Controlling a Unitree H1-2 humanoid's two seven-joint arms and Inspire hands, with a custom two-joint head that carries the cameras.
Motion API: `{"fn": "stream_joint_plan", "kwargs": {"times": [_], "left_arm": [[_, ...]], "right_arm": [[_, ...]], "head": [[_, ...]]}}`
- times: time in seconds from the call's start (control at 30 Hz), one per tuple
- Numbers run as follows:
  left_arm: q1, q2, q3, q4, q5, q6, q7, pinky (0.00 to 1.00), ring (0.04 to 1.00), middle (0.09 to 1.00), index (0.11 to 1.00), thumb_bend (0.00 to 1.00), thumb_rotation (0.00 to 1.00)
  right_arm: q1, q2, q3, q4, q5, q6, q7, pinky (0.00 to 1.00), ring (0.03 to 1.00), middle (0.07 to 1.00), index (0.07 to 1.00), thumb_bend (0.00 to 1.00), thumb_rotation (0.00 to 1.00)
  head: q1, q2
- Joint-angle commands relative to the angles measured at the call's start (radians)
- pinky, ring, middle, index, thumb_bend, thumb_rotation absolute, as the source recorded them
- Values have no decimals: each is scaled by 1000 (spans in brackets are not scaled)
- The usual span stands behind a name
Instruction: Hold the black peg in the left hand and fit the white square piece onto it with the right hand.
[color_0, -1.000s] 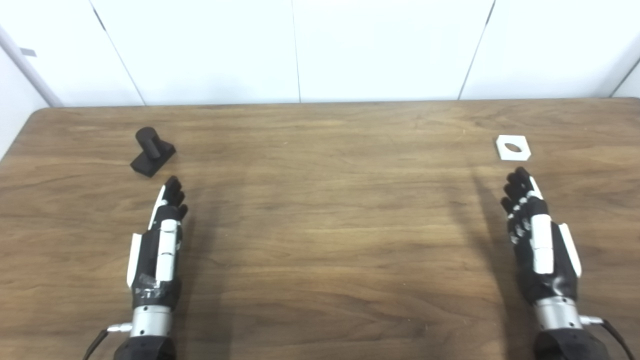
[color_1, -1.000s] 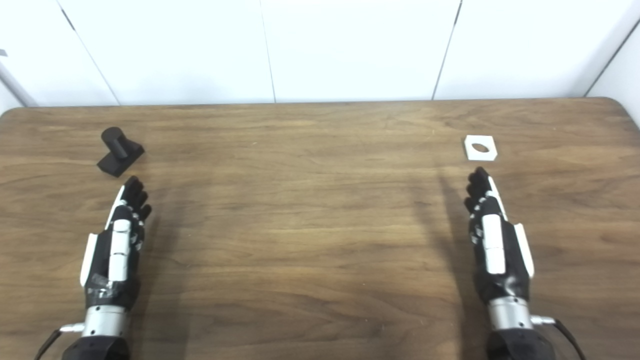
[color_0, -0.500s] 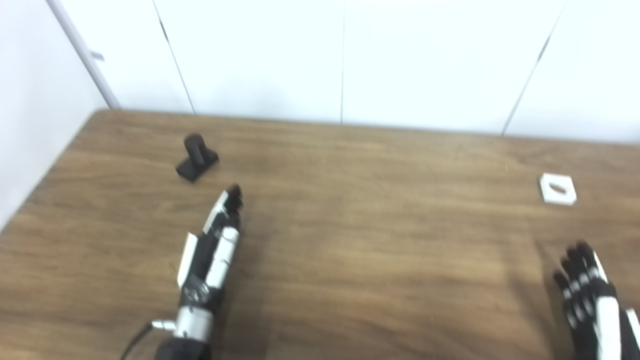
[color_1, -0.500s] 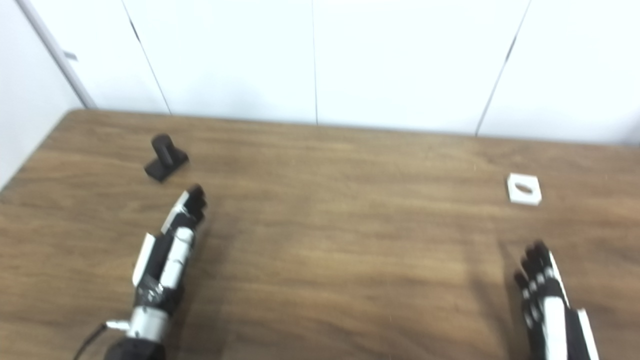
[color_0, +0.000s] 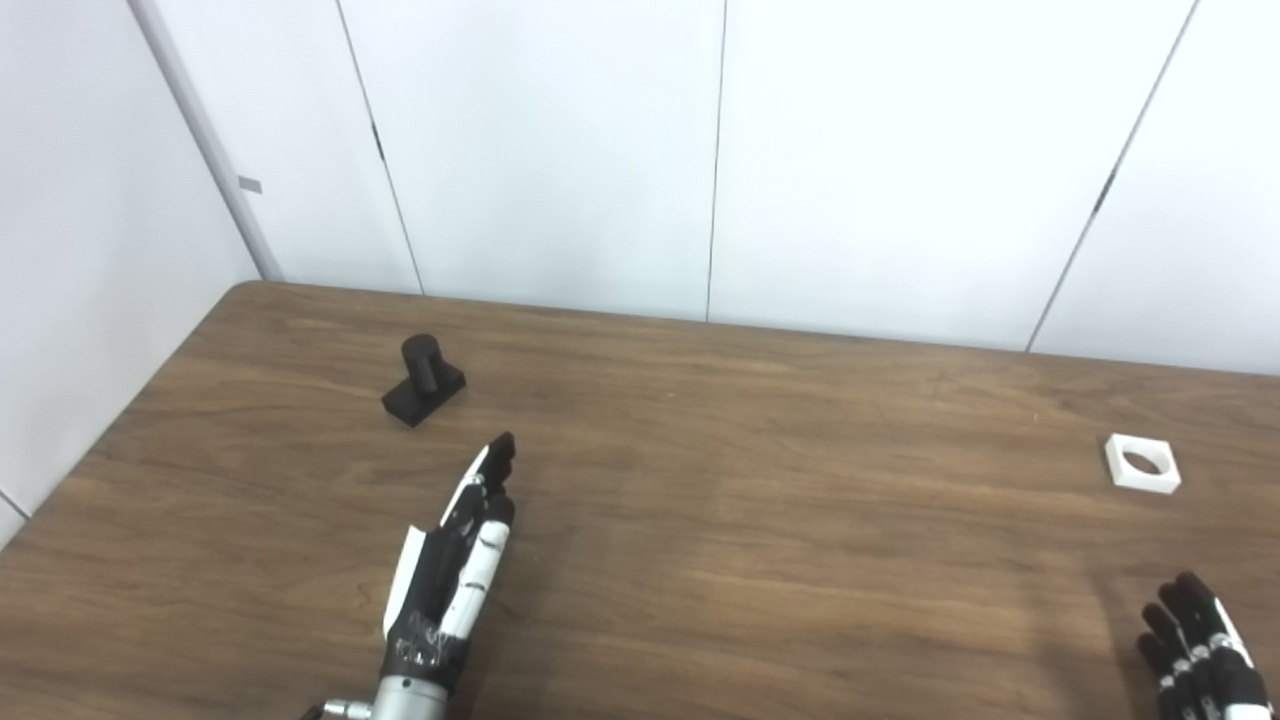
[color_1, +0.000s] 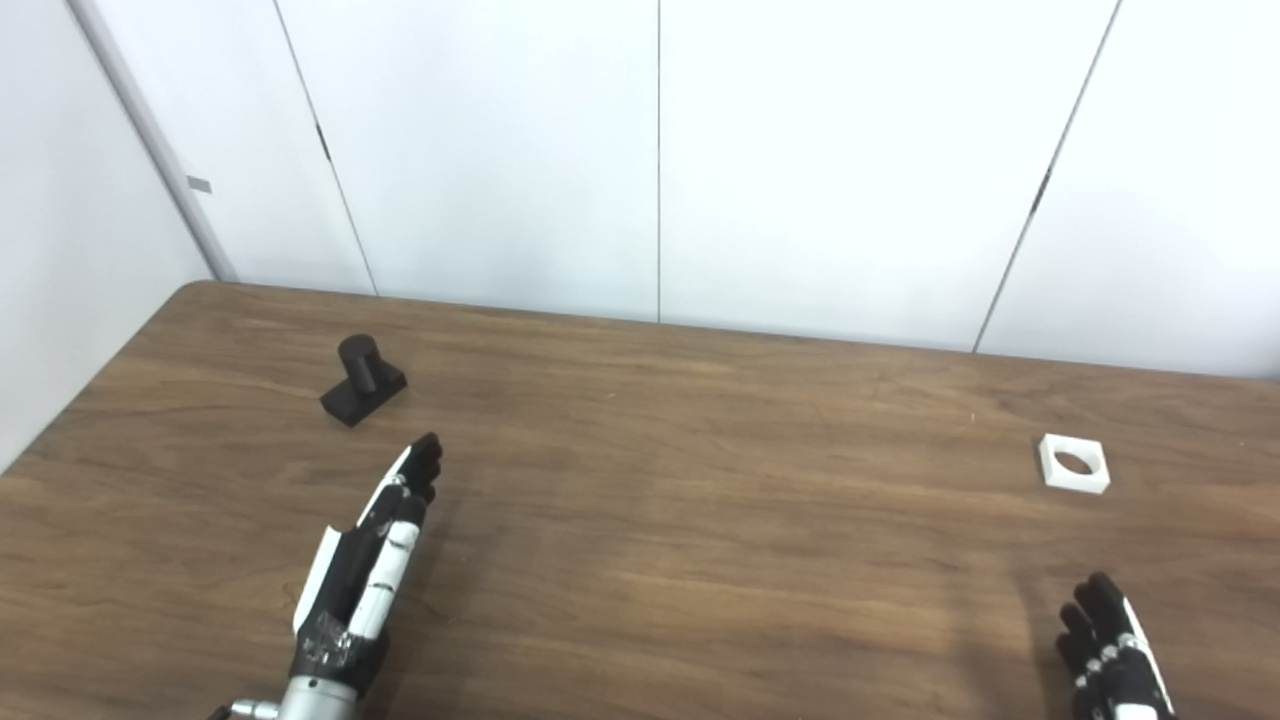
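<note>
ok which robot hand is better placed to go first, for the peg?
Left. The left robot hand is open, fingers pointing toward the black peg standing on the table just beyond. The right robot hand, also open, sits far across, nearer the white square piece.

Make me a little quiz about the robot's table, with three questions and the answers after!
1. True or false: the left hand is holding the black peg.
2. What shape is the hole in the white square piece: A round, B star, C triangle?
3. Fill in: both pieces rest on the wooden ____.

Key
1. False. The peg stands alone on the table, apart from the fingertips, and the hand is open.
2. A. The hole is round.
3. Table. The right hand is also open, low at the picture's edge, nearer the robot than the white piece.
</note>
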Motion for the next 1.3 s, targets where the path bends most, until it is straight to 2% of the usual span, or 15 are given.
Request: {"fn": "stream_joint_plan", "kwargs": {"times": [0.0,0.1,0.17,0.23,0.33,0.43,0.5,0.7,0.8,0.9,0.97,1.03,1.13,1.27], "left_arm": [[40,-13,-3,22,32,-46,20,1000,969,963,963,493,776],[45,-14,4,-17,100,-3,50,965,945,943,949,470,610],[40,-4,10,-62,193,49,73,927,921,926,939,504,483],[29,9,14,-118,285,137,75,887,903,918,934,599,383],[-3,41,29,-192,384,268,54,893,895,908,927,734,301],[-44,78,39,-233,490,364,35,863,884,896,913,806,304],[-77,112,50,-236,537,395,30,829,875,896,898,827,292],[-173,202,80,-225,582,500,1,835,926,932,893,833,318],[-226,251,104,-145,564,461,35,864,956,941,873,842,329],[-273,285,115,-78,574,457,52,923,984,949,867,828,367],[-301,303,115,-43,584,474,58,930,990,952,867,816,372],[-326,320,112,-15,597,494,60,929,993,954,866,827,421],[-368,347,103,35,624,514,63,987,990,947,856,834,429],[-417,372,84,97,652,539,66,1000,990,951,843,854,450]], "right_arm": [[2,9,2,27,5,-17,6,925,931,931,904,609,859],[0,11,2,29,-3,-16,1,897,921,927,901,623,862],[-2,11,3,31,-10,-14,-1,912,929,931,905,629,869],[-4,13,6,29,-22,-13,-6,928,931,931,905,621,879],[-7,15,9,31,-36,-18,-10,930,932,934,912,606,889],[-9,20,10,31,-53,-18,-17,917,929,931,911,624,863],[-11,19,11,34,-54,-19,-16,932,936,937,918,629,862],[-18,24,9,38,-53,-18,-19,927,927,928,907,629,854],[-21,27,11,41,-46,-21,-17,902,926,930,913,645,837],[-22,31,14,44,-47,-16,-20,917,937,937,916,639,836],[-24,33,15,46,-49,-18,-22,920,939,939,917,623,840],[-25,33,17,48,-49,-21,-23,921,941,941,922,612,845],[-26,36,18,44,-45,-19,-23,919,942,943,927,611,841],[-26,37,19,50,-48,-27,-24,927,940,939,928,606,845]], "head": [[-6,0],[-14,-3],[-19,-6],[-23,-6],[-28,-6],[-31,-8],[-34,-10],[-33,-12],[-33,-13],[-34,-11],[-34,-11],[-33,-10],[-33,-10],[-33,-9]]}}
